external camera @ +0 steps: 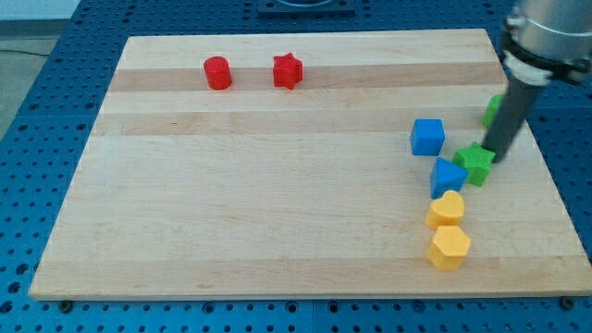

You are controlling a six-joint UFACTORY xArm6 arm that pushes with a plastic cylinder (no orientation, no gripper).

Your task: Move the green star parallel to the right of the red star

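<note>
Camera view shows a pale wooden surface [277,222] resting on a blue perforated base [37,139]. No jaws are fitted: the arm ends in a straight dark rod that holds nothing. My tip [489,159] sits at the upper right edge of the green star [475,164], touching or very nearly touching it. The green star lies at the view's right, around mid height, with the blue wedge-like block [448,176] touching its left side. A blue cube [427,137] stands just above and left of that pair. A second green block [493,111], shape unclear, is partly hidden behind the rod. Below the blue wedge, a yellow heart-like block [446,210] and a yellow hexagonal block [450,248] lie one under the other, close together. The red star [288,71] sits near the view's top, left of centre, well apart from the green star. A red cylinder [217,73] stands near it on its left.
</note>
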